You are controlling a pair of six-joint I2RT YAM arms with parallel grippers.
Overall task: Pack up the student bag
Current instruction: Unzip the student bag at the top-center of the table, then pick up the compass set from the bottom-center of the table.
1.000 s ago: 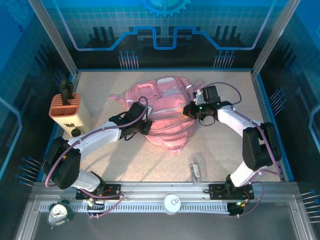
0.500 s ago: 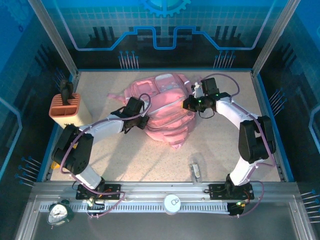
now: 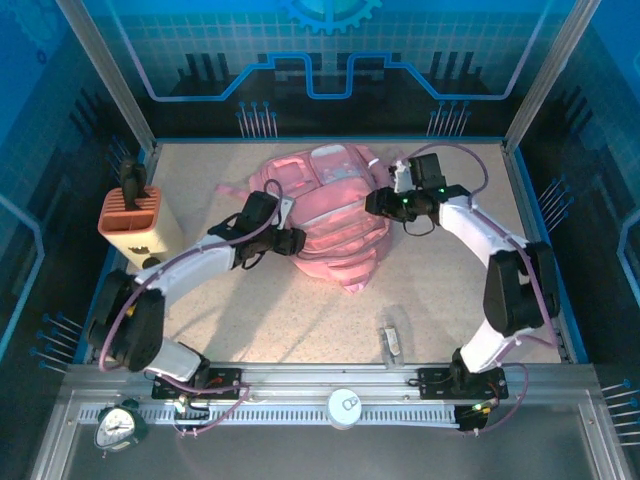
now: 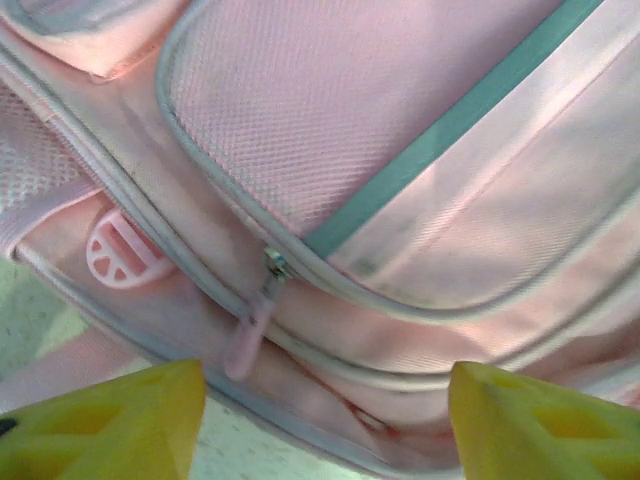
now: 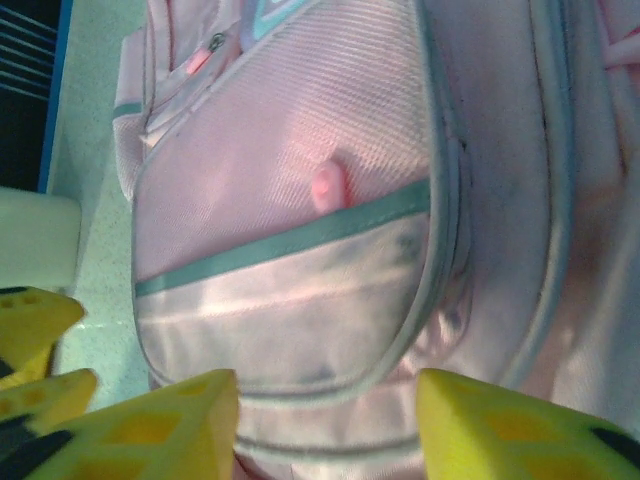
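The student bag (image 3: 330, 205), a big soft pink backpack, lies flat in the middle of the table with its front pockets facing up. My left gripper (image 3: 292, 241) is at the bag's left edge, and my right gripper (image 3: 374, 204) is at its right edge. In the left wrist view the yellow fingers (image 4: 110, 420) stand wide apart, open (image 4: 325, 430), over a grey-piped pocket seam and a pink zipper pull (image 4: 248, 335). In the right wrist view the gripper (image 5: 325, 425) is also open, over a pocket (image 5: 290, 200) with a teal stripe. Nothing sits between either pair of jaws.
An orange-and-cream pen holder (image 3: 140, 225) with a black item in it stands at the left edge. A small clear object (image 3: 391, 343) lies on the table near the front right. A green alarm clock (image 3: 120, 425) and a white round disc (image 3: 345, 407) sit on the front rail.
Both grippers have gone from shut to open and let go of the bag. The bag has ended up a little farther back on the table, and both arms followed it.
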